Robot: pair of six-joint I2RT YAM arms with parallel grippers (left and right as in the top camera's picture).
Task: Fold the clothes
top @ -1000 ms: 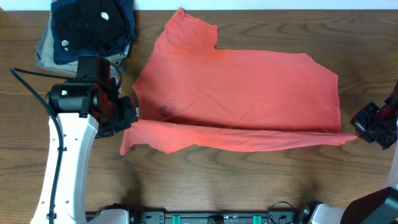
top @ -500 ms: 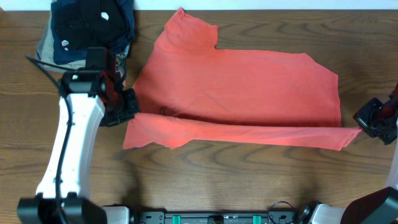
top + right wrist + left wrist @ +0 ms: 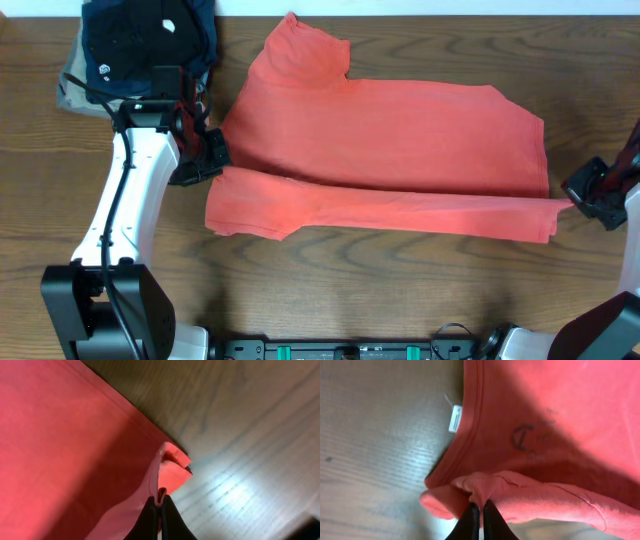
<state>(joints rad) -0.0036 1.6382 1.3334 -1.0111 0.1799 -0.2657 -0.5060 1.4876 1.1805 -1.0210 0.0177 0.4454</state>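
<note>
The coral-red short-sleeved cotton T-shirt [image 3: 400,130] is soft, matt cloth with a seamed neckband; its small white neck label [image 3: 455,418] looks smooth. The brown wooden desk [image 3: 400,290] shows grain and a dull sheen. The left claw [image 3: 480,507] and right claw [image 3: 160,499] look like black matt plastic. At eleven o'clock lie folded navy-black cloth garments [image 3: 140,40].

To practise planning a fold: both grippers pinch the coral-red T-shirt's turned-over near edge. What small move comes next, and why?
Probably open both grippers to release the cloth. The left gripper and right gripper are shut on the T-shirt, and the folded strip already covers its near part, so releasing now would likely leave a narrow fold.
</note>
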